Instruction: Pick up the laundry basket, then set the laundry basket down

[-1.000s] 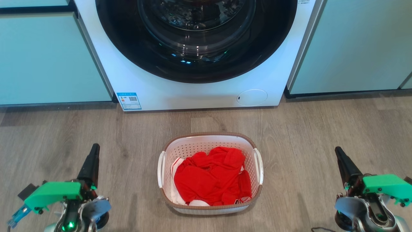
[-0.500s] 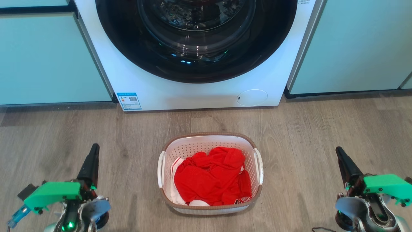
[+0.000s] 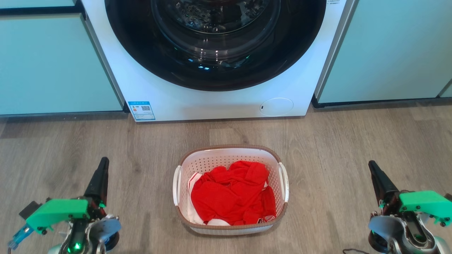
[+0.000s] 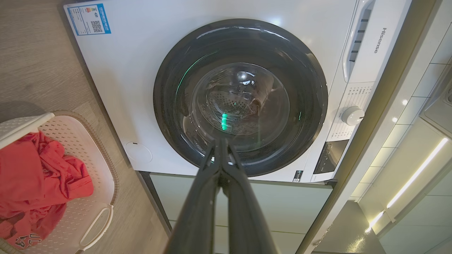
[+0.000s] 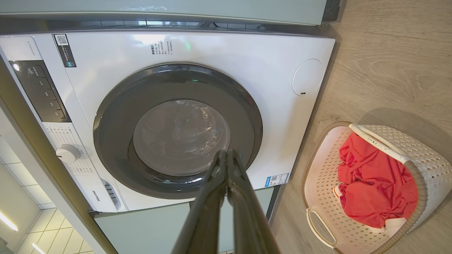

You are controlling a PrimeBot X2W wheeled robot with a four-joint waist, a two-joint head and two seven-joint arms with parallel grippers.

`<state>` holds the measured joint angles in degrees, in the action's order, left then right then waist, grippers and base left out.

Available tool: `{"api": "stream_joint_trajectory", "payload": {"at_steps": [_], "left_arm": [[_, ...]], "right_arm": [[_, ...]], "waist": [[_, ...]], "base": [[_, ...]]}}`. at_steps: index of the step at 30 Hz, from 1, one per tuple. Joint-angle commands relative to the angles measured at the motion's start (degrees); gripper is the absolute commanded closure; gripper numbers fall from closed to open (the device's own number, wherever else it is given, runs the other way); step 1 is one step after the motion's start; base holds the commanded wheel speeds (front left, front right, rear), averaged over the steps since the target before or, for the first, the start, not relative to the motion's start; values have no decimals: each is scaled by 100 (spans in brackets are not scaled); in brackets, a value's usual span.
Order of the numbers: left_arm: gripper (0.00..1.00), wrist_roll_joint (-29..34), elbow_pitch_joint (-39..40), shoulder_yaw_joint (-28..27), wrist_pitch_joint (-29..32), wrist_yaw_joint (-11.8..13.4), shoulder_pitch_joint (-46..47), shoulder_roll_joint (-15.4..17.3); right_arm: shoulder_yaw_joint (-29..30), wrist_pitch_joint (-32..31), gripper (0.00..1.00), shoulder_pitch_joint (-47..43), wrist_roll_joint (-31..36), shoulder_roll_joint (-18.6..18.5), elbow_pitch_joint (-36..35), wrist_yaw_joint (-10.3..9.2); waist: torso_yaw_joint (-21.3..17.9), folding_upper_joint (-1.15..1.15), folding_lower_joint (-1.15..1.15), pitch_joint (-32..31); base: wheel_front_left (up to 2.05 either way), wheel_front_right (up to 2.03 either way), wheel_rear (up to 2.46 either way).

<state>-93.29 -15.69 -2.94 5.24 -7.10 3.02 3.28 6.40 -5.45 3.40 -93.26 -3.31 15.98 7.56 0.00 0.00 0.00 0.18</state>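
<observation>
The laundry basket [image 3: 226, 155] is white and perforated with a brown rim and two white side handles. It stands on the wood floor in the head view's centre, holding red cloth [image 3: 231, 194]. It also appears at the left edge of the left wrist view [image 4: 99, 165] and at the right of the right wrist view [image 5: 420, 155]. My left gripper [image 3: 103, 163] is shut, well to the basket's left. My right gripper [image 3: 371, 165] is shut, well to the basket's right. Both hold nothing; the fingertips meet in each wrist view [image 4: 221, 143] [image 5: 226, 153].
A white front-loading washing machine [image 3: 212, 102] with a dark round door stands just behind the basket. Pale green cabinet fronts [image 3: 53, 70] flank it on both sides. Grey wood floor [image 3: 141, 148] lies between each gripper and the basket.
</observation>
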Motion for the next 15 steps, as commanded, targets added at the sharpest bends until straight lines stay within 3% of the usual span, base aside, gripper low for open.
{"api": "stream_joint_trajectory", "payload": {"at_steps": [1,15], "left_arm": [[100,21,169,-248,37,-38,307,41],[100,37,168,-267,52,-38,309,27]], "right_arm": [[-85,-26,100,269,29,-28,-201,-8],[-67,-40,100,270,44,-15,-200,-8]], "waist": [[0,0,0,0],[0,0,0,0]], "base": [[0,0,0],[0,0,0]]}}
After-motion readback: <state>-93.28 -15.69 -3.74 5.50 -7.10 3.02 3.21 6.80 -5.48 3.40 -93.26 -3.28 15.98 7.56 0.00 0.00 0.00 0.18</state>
